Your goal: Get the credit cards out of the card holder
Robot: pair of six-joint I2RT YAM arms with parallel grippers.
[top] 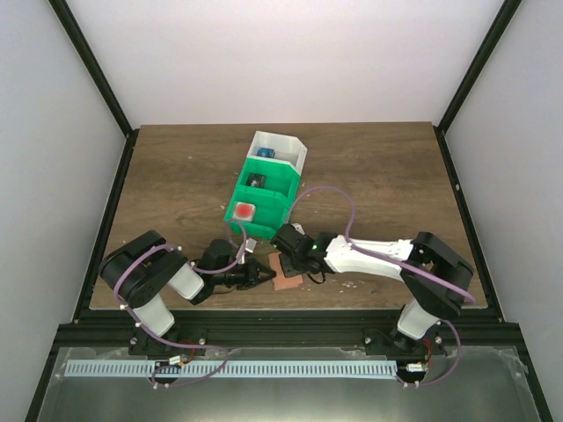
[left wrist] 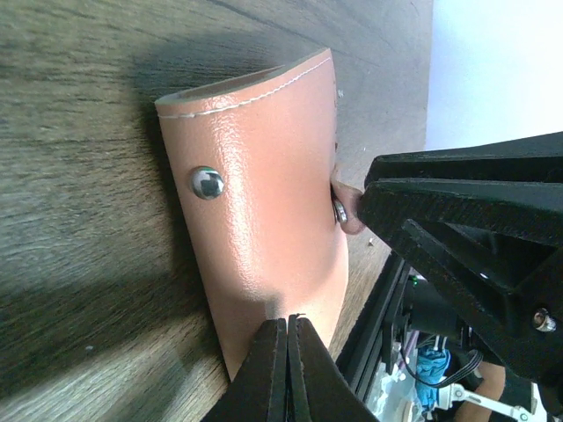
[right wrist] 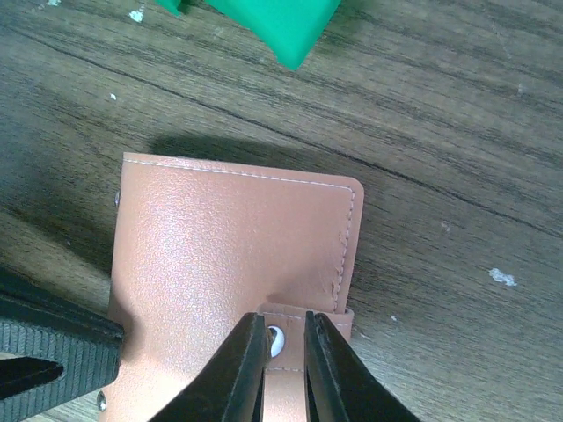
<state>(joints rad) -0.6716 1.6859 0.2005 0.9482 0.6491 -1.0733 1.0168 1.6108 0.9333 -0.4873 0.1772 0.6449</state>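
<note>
The salmon-brown card holder [top: 287,269] lies folded shut on the wooden table near the front edge, between both grippers. It fills the left wrist view [left wrist: 264,193] and the right wrist view [right wrist: 229,246]. My left gripper [left wrist: 288,322] is shut, its tips resting on the holder's leather face below the metal snap [left wrist: 208,182]. My right gripper [right wrist: 286,330] is part open over the holder's snap strap [right wrist: 286,387], and its black body also shows in the left wrist view [left wrist: 466,220]. The credit cards are hidden.
A green-and-white three-compartment bin [top: 283,180] stands just behind the holder, with a red block [top: 243,211], a black block and a blue block inside. Its green corner [right wrist: 295,26] is close above the holder. The table's front rail [top: 281,330] is right beside the holder.
</note>
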